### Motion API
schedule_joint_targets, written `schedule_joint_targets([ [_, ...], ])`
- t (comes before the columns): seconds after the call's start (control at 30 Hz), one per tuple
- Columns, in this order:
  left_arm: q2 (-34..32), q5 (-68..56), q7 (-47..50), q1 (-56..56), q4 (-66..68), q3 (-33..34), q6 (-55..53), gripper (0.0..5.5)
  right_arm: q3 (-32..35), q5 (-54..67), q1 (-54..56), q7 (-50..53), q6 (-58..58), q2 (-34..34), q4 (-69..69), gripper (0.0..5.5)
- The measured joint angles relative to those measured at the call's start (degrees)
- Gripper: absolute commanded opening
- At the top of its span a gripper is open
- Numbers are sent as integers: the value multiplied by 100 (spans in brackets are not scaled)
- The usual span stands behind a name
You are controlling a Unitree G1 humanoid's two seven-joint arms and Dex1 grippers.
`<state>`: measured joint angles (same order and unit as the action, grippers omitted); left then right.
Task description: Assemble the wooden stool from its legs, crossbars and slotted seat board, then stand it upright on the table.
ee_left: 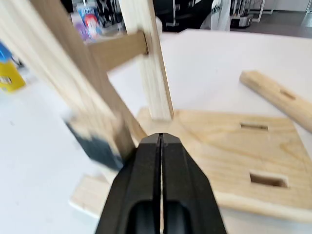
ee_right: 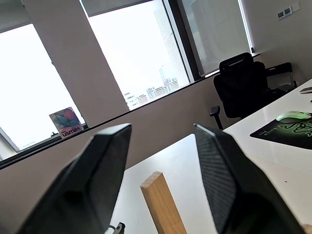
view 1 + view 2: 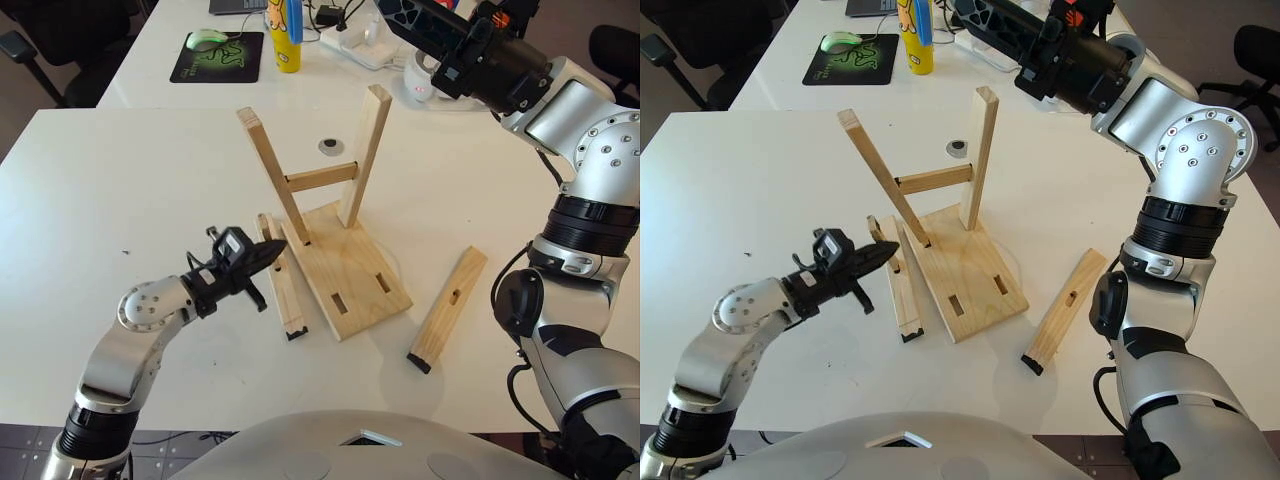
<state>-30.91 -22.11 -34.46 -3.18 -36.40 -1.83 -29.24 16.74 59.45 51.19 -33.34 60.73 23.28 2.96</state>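
The slotted seat board (image 3: 352, 278) lies flat mid-table. Two legs stand in its far slots, joined by a crossbar (image 3: 321, 178); the left leg (image 3: 273, 175) leans outward, the right leg (image 3: 364, 155) is nearly upright. A loose leg (image 3: 281, 282) lies against the board's left edge, and another loose leg (image 3: 449, 307) lies to the right. My left gripper (image 3: 275, 250) is shut and empty, its tip just over the left loose leg, near the leaning leg's base. My right gripper (image 2: 163, 129) is open, high above the right leg's top (image 2: 163, 204).
On the far desk stand a yellow bottle (image 3: 285, 35), a mouse pad (image 3: 217, 58) with a mouse, and a white power strip (image 3: 358, 45). A round cable grommet (image 3: 333, 147) sits behind the legs. Bare tabletop spreads to the left and front.
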Motion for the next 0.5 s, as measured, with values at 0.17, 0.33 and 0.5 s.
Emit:
schedule_joint_targets([
  [0.17, 146, -761, 339, 795, -394, 332, -657, 1, 12, 1, 0, 4, 0, 1, -6, 238],
  [0.33, 226, -966, 531, 1483, -241, 416, -839, 1, 19, 1, -2, 10, -2, -7, -21, 238],
  [0.5, 260, -816, 470, 2045, 471, 251, -694, 1, 26, 1, -10, 26, -6, -19, -36, 238],
])
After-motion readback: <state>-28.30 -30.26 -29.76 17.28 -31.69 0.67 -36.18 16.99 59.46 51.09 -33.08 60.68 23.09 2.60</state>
